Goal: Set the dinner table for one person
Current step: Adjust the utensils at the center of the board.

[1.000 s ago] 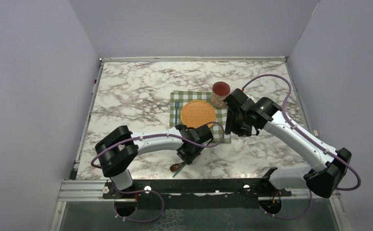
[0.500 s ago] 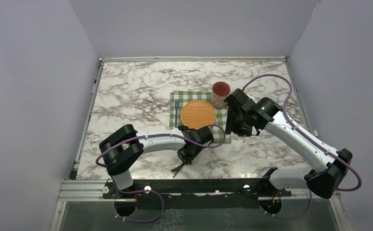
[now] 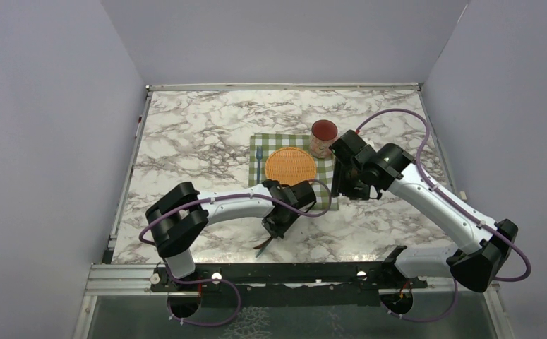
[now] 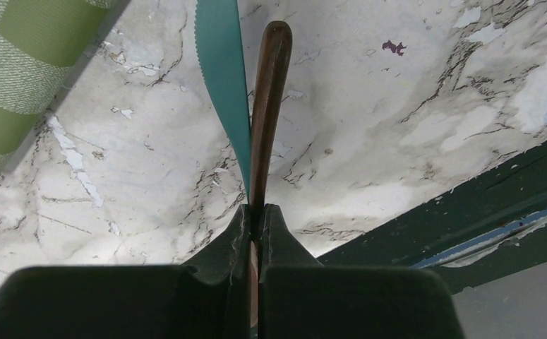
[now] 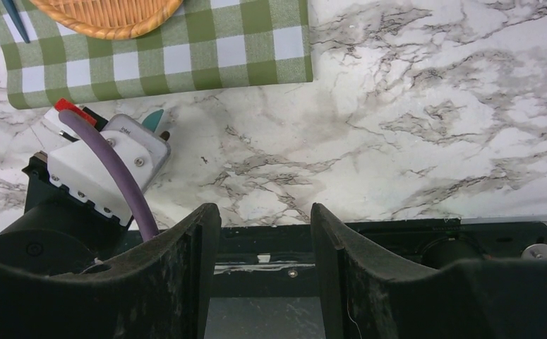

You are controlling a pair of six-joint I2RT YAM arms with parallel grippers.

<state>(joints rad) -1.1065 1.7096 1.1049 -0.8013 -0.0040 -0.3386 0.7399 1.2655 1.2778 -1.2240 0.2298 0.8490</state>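
Observation:
On the marble dinner table (image 3: 200, 134) lies a green checked cloth (image 3: 270, 143) with an orange woven plate (image 3: 289, 166) and a blue fork (image 3: 259, 162) on it. My left gripper (image 3: 273, 232) hovers low near the front edge, shut on a brown wooden spoon (image 4: 267, 106). A teal knife (image 4: 221, 70) runs along the spoon's left side into the jaws; whether it is pinched too is hidden. My right gripper (image 3: 343, 189) hangs open and empty just right of the cloth (image 5: 185, 49), its fingers (image 5: 200, 233) about half apart.
A mug, red inside (image 3: 323, 138), stands at the cloth's far right corner, close to the right arm. The dark metal frame (image 4: 468, 212) of the front edge runs just beyond the held spoon. Purple walls enclose the table on three sides.
The left jaws have closed onto the spoon's handle, and the spoon's bowl has tipped on the marble. The right arm has stayed still.

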